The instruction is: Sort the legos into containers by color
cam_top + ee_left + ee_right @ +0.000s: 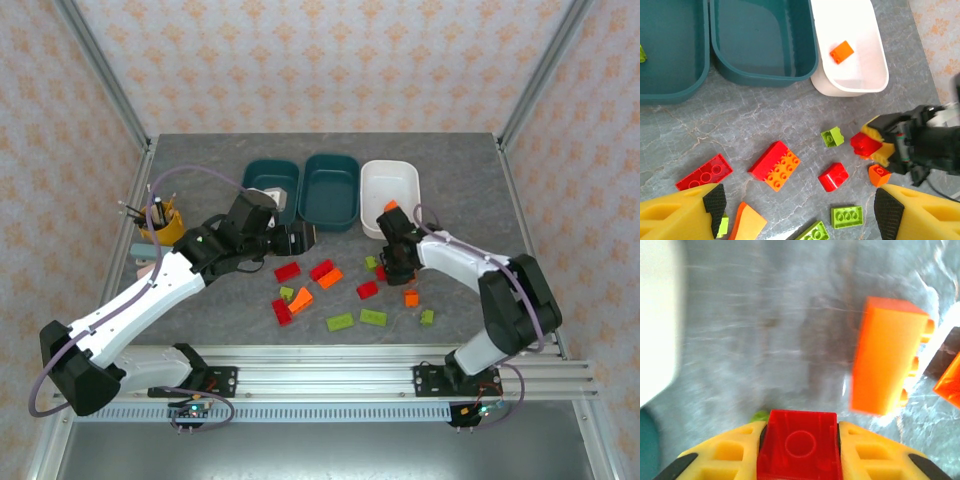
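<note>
Table (200, 160): grey, marble-veined matte top. Containers, in a row at the far side: left teal tray (272, 185), middle teal tray (331, 190), white tray (390, 185). All three are shallow, glossy moulded plastic, rounded-rectangle in shape. The white tray holds one orange studded brick (841, 52); a lime green piece (642, 53) lies in the left teal tray at the frame edge. Loose legos on the table in front of the trays: flat translucent red plate (704, 172); red-and-orange pair (775, 166) lying side against side, studs up; small lime brick (832, 136); glossy red sloped brick (833, 176); small orange brick (879, 175) just beside the right gripper (872, 145); lime studded plate (846, 216); smooth orange wedge (747, 222). Right gripper: yellow plastic fingers closed on a translucent red brick (800, 450), a moulded ring on its camera-facing side, low over the table in front of the white tray; cannot tell whether it touches the surface. A tall orange block (885, 355) lies on its side just beyond, studs to the right. Left gripper (801, 207): yellow fingers with black textured pads (715, 202), spread wide, nothing between them, above the loose bricks. Yellow cup of pens (160, 222): near the table's left edge.
</note>
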Robot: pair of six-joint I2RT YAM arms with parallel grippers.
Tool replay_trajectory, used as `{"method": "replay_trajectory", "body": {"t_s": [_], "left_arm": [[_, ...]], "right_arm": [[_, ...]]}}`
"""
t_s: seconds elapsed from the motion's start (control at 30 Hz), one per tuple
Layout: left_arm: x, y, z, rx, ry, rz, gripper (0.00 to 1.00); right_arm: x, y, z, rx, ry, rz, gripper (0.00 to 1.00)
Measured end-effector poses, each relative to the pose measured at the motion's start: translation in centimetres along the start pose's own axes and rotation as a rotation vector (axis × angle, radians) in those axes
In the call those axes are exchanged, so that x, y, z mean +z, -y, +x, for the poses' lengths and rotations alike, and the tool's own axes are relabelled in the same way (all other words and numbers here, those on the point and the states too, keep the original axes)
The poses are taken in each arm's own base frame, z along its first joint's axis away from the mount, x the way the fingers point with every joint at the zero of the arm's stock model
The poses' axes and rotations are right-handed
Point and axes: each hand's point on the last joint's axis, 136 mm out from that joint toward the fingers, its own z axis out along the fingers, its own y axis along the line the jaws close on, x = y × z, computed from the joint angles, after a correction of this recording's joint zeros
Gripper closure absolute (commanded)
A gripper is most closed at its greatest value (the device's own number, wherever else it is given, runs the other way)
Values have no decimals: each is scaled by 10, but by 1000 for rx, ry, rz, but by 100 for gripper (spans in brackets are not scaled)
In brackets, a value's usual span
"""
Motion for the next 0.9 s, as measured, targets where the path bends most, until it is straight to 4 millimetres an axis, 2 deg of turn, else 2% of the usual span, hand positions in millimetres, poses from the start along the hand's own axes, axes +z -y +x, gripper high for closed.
{"method": "replay_trajectory", "body": {"t_s": [0.07,0.17,0.27,0.4,0.6,0.7,0.8,0.9], "left_arm": [[-2,-1,-5,-18,19,-10,19],[-4,-3,-21,-68,55,-25,19],[-1,-15,-35,-133,79,-56,19],[3,-31,-43,-200,93,-94,19],[3,-36,-46,-235,101,-102,19],[3,-36,-46,-235,101,-102,19],[3,-36,-45,-235,101,-103,19],[1,-39,-41,-235,99,-105,19]], "right_arm": [[-22,-30,2,-93,21,-80,74],[-47,-75,17,-272,45,-183,74],[-49,-112,41,-438,48,-223,74],[-20,-151,63,-596,47,-210,74],[32,-197,80,-727,42,-163,72],[55,-211,83,-753,40,-144,71],[76,-216,81,-762,37,-112,69],[94,-219,77,-771,32,-81,58]]}}
